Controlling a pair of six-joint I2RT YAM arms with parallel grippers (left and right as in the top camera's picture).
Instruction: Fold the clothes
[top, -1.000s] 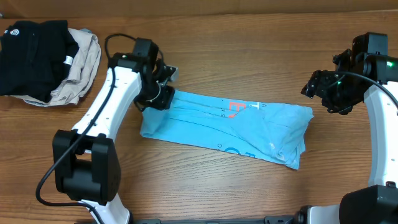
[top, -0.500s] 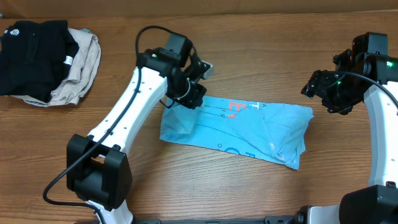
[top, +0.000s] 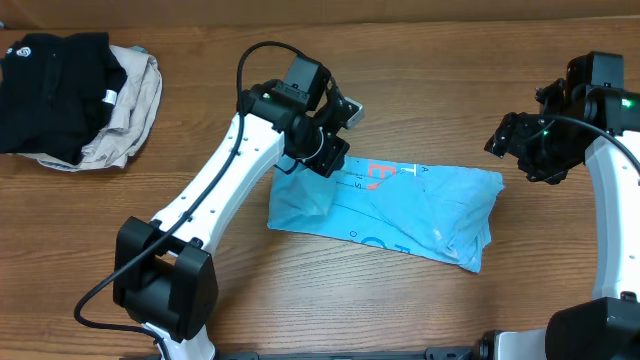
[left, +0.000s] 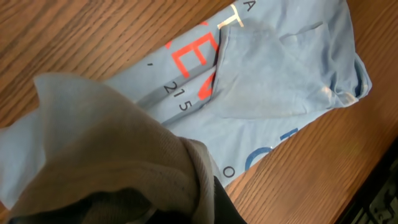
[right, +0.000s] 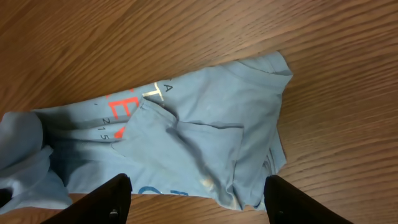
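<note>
- T-shirt (top: 410, 205): sky-blue, folded into a long band lying left to right across the middle of the worktop (top: 300, 300), red and white lettering facing up.
- Left gripper (top: 328, 160): above the band's left end, jaws clenched on a bunch of that cloth, which is raised off the wood and hangs in a loose flap.
- Right gripper (right: 198, 196): jaws released and spread wide, apart from the band, near its right end.
- Far left: black garment (top: 45, 85) overlapping a beige garment (top: 135, 105).

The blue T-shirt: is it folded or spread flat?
Partly folded: the T-shirt lies as a narrow band, and the left gripper holds one end lifted over it.
</note>
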